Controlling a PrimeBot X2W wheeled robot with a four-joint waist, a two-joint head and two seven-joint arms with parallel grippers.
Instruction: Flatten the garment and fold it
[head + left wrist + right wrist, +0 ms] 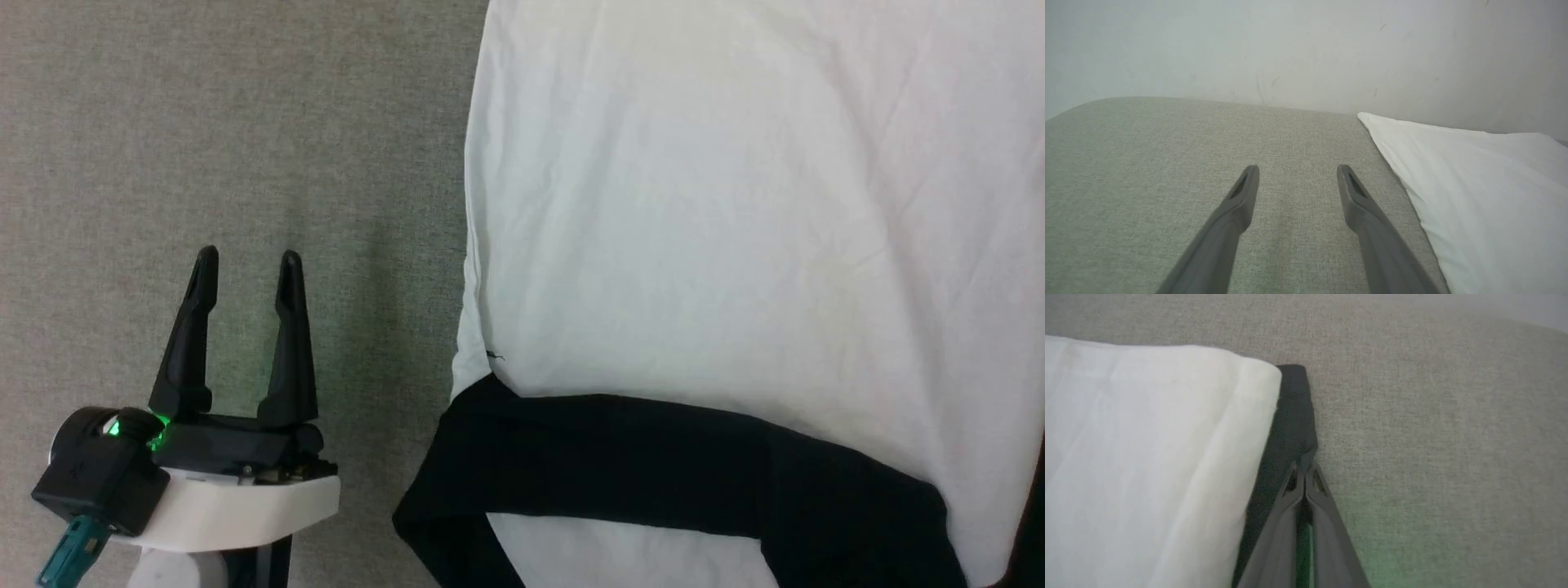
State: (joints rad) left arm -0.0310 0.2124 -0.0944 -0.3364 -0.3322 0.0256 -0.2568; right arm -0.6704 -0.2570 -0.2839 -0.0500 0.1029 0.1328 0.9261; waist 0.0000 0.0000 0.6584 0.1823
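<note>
1. L gripper point(249, 257): fingers spread wide, nothing between them, hanging over bare grey surface point(204, 122). Wrist view agrees: tips apart, grey cloth under them, pale wall point(1306, 49) ahead of the tips
2. Rt of L gripper: a band of bare surface, then the garment point(694, 204) begins. Its white side edge runs approx parallel to the fingers, i.e. along the way they point. Near but apart, no contact. In the L wrist view the white panel sits off the rt finger's outer side, its edge slanting fwd to a corner
3. Black sleeve point(653, 457): lies across the white panel, rt of the L gripper's base & about level w/ it. Long axis is crosswise to the fingers. Its near end is the garment part closest to the L gripper
4. R gripper point(1302, 467): tips pressed together on the black strip point(1292, 408) at the garment's edge. Looks like a pinch on that cloth, tho the bit between the pads is hidden. White panel lies left of its fingers, bare grey to the rt. The strip runs on past the tips in line w/ the fingers
5. Judgement: the next move turns on the garment lying sideways-rt of the L gripper w/ its edge parallel to the fingers. L arm is nearer that edge & sleeve end, so it prob needs a shift rt before closing. R arm is already on the far side
</note>
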